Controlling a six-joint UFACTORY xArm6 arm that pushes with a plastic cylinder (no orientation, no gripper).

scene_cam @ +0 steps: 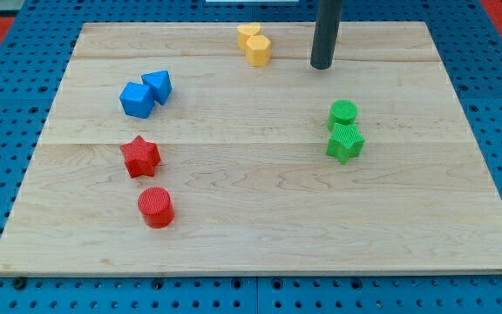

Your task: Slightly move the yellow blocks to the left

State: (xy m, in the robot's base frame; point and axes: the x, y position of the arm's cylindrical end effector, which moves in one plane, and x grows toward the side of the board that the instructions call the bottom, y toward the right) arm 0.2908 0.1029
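Observation:
Two yellow blocks sit touching near the view's top centre: one yellow block (248, 35) at the back, its shape unclear, and a yellow hexagon (258, 51) just in front of it. My tip (322, 65) rests on the wooden board (260, 209) to the right of the yellow blocks, a short gap away, not touching them.
A blue cube (136, 100) and a blue triangular block (158, 85) touch at the view's left. A red star (139, 157) and a red cylinder (155, 208) lie lower left. A green cylinder (342, 113) and a green star (345, 142) touch at the right.

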